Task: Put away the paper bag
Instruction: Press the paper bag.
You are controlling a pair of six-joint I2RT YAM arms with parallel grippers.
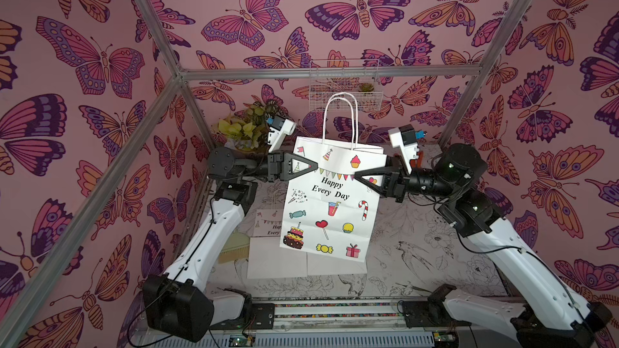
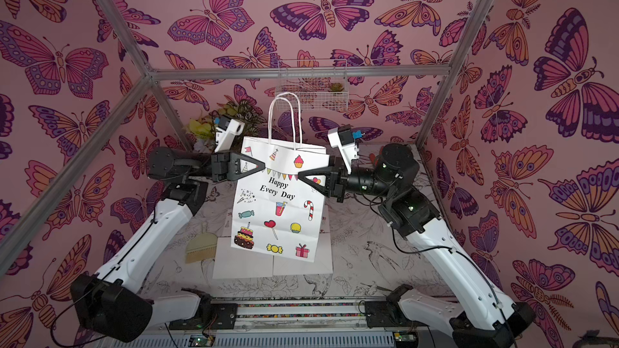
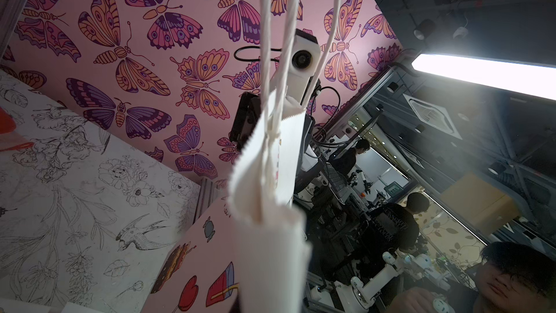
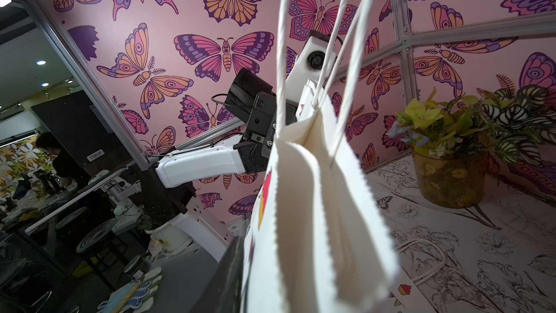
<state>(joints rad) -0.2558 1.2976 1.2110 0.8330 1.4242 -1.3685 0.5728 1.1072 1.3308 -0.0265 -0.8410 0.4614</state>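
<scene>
Holding the paper bag (image 1: pixel 331 209) up in the air between both arms, we're mid-carry: the bag hangs upright and clear of the counter (image 1: pixel 418 246), printed face showing in both top views, its rope handles (image 1: pixel 338 118) standing up above the mouth. The left gripper (image 1: pixel 315 165) comes in at the edge on its own side, just under the mouth, jaws pinched shut on the paper, and it looks to be carrying the weight. The right gripper (image 1: pixel 356 175) reaches in at the opposite edge at much the same height, jaws over the paper, but whether they have bitten down I cannot tell; the right wrist view only shows the bag's mouth hanging slightly open close to the lens. Down below, another printed bag (image 1: pixel 268 225) lies flat on the counter, mostly hidden by the one in the air. My read: pick-up done, stowing not yet. Next call is a firm hold by the right gripper as the left one lets go, so the paper neither tears nor sags
</scene>
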